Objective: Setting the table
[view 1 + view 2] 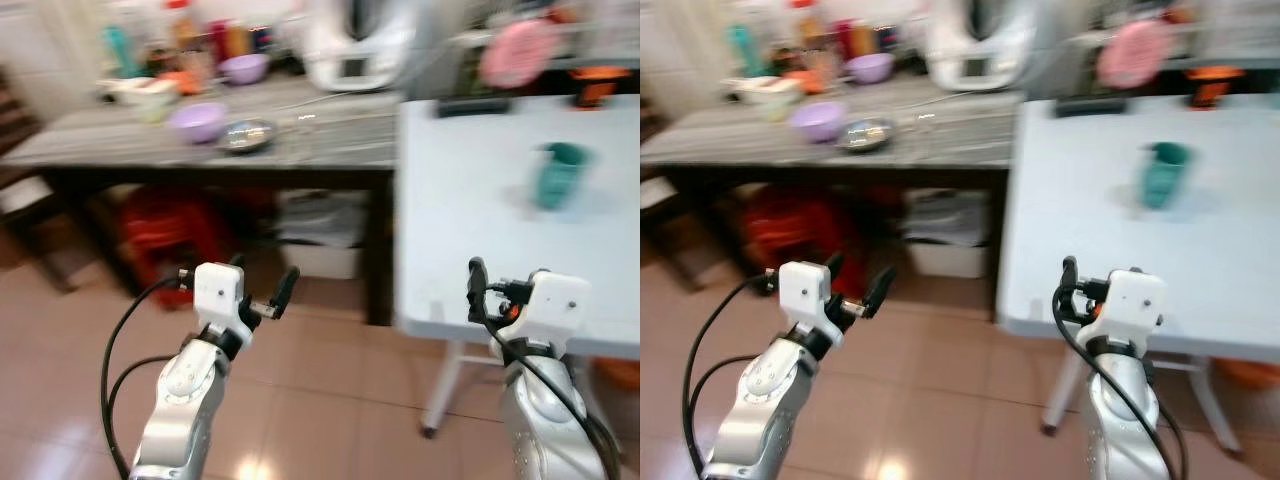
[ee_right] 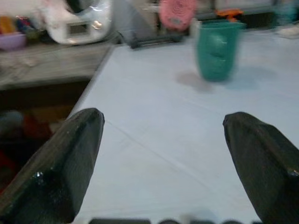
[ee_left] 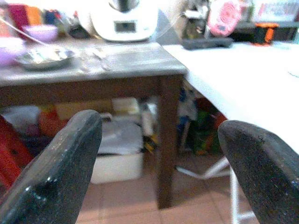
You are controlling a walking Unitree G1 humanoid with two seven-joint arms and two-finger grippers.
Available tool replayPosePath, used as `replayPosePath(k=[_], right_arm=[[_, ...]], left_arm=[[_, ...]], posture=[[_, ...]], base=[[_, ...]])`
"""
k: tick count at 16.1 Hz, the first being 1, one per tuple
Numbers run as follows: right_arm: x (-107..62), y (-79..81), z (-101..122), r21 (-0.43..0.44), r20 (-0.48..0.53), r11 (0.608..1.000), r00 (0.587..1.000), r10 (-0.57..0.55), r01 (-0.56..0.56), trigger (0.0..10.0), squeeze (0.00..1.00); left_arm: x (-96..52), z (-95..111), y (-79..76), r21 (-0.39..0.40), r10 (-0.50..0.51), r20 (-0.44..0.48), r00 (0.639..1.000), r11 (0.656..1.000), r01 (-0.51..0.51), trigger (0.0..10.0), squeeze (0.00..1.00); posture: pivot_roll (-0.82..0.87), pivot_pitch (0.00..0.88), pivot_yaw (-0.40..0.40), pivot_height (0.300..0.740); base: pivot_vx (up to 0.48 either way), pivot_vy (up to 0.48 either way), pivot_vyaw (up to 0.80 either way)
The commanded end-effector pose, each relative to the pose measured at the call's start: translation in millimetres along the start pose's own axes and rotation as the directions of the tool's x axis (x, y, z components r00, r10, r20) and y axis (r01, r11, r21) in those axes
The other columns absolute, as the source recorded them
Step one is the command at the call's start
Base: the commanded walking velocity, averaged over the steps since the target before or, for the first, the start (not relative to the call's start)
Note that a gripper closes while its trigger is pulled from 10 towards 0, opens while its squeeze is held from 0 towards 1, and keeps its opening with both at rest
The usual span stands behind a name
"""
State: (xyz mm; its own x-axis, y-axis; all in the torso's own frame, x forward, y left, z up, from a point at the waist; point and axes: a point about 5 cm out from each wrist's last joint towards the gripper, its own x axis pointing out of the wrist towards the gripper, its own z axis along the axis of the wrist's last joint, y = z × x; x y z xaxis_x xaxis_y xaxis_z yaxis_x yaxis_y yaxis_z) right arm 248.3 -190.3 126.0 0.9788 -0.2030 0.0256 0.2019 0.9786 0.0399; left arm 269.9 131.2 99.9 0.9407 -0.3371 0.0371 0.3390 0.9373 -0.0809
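A teal cup (image 1: 558, 175) stands upright on the white table (image 1: 470, 230) at the right. On the dark wooden table (image 1: 330, 140) at the left sit a purple bowl (image 1: 197, 121) and a metal bowl (image 1: 247, 134). My left gripper (image 1: 262, 280) is open and empty above the floor, in front of the wooden table. My right gripper (image 2: 163, 119) is open and empty at the white table's near edge, with the cup (image 2: 217, 49) farther back, well ahead of its fingers. The picture is blurred.
A white appliance (image 1: 355, 45), another purple bowl (image 1: 243, 68), bottles and a pink round thing (image 1: 517, 52) stand at the back. A red stool and a white bin (image 1: 320, 235) sit under the wooden table. Tiled floor (image 1: 320, 400) lies before me.
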Motion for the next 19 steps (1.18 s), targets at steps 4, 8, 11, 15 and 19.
replayPosePath(k=[4,8,11,15,19], right_arm=[[1.7,5.4,3.6,0.005,0.010,1.000,1.000,0.017,-0.017,10.0,0.00],[1.8,5.6,3.0,0.006,0.008,1.000,1.000,0.016,-0.016,10.0,0.00],[2.1,6.4,2.7,0.004,0.008,1.000,1.000,0.019,-0.019,10.0,0.00],[2.5,5.9,3.3,-0.006,0.014,1.000,1.000,0.018,-0.018,10.0,0.00],[5.1,7.4,4.4,-0.011,0.018,1.000,1.000,0.020,-0.020,10.0,0.00]], left_arm=[[0.1,4.9,4.1,0.015,0.011,0.013,1.000,1.000,-0.011,10.0,0.00],[0.0,4.3,4.1,0.015,0.011,0.008,1.000,1.000,-0.011,10.0,0.00],[-0.2,4.8,3.2,-0.001,0.003,0.020,1.000,1.000,-0.003,10.0,0.00],[-4.9,2.9,2.3,-0.038,-0.057,0.013,0.998,0.998,0.057,10.0,0.00],[-8.2,0.2,2.8,-0.044,-0.072,0.008,0.997,0.996,0.072,10.0,0.00]], posture=[[-0.10,0.000,0.128,0.740],[-0.10,0.000,0.129,0.740],[-0.10,0.000,0.131,0.740],[-0.10,0.000,0.130,0.740],[-0.10,0.000,0.127,0.740]], base=[[0.000,-0.423,-0.20],[0.000,-0.419,0.00],[0.000,0.000,0.00],[0.000,0.000,0.00],[0.210,0.000,0.00]])
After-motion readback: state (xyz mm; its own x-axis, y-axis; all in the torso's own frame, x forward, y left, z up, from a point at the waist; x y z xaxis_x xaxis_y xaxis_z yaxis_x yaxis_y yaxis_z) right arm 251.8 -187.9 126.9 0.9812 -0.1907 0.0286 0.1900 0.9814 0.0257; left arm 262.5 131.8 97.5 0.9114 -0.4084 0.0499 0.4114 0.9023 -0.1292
